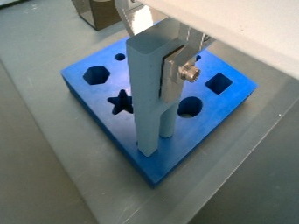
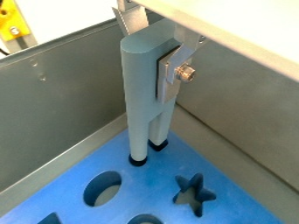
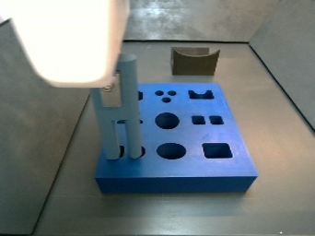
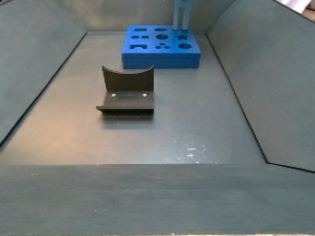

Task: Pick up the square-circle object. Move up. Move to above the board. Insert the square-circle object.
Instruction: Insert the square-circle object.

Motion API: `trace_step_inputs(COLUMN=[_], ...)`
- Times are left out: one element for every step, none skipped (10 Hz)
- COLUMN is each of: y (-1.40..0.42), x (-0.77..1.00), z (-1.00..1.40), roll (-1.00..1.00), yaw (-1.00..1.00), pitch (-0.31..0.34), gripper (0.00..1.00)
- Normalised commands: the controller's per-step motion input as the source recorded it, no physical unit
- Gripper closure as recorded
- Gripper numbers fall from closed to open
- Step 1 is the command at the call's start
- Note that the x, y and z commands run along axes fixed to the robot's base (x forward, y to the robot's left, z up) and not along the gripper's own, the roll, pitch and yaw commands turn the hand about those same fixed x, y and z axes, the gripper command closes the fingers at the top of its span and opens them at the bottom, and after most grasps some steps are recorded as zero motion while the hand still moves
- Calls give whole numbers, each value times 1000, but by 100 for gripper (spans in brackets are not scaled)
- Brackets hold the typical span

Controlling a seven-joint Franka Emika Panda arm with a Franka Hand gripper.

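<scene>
The square-circle object (image 1: 146, 96) is a tall light grey-blue peg of two parallel bars, standing upright. My gripper (image 1: 155, 68) is shut on its upper part; one silver finger (image 1: 176, 70) with a bolt presses its side. In a wrist view the peg (image 2: 142, 96) has its two lower ends just above holes near a corner of the bright-blue board (image 2: 146, 179), with my gripper (image 2: 149, 70) above. In a side view the peg (image 3: 117, 115) stands at the board's (image 3: 191, 134) left edge, and a bright white blur hides most of my gripper (image 3: 110, 88). The far side view shows the peg (image 4: 182, 14) over the board (image 4: 160, 61).
The dark fixture (image 3: 193, 61) stands on the grey floor beyond the board, and appears nearer the camera as the fixture (image 4: 125, 90) in a side view. Sloping grey walls (image 2: 59, 105) enclose the floor close to the board's corner. The board (image 1: 122, 131) shows star, hexagon, circle and square holes.
</scene>
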Motion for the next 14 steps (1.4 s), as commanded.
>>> trace_step_inputs(y=[0,0,0,286,329,0,-151,-234,-151,-157,-126,-29,0,0], x=[31,31,0,80,0,0,-51,-131,-74,-89,-63,0,0,109], z=[0,0,-54,-263,-280,-23,-526,-571,-657,-654,-697,-854,-909,-954], roll=[0,0,0,0,0,0,257,400,369,370,343,260,189,120], yaw=[0,-11,0,0,0,0,-106,-60,0,0,0,0,0,0], pitch=[0,0,0,74,44,0,0,0,-3,-19,-29,-1,0,0], gripper=[100,100,100,100,100,100,100,100,100,100,100,100,100,100])
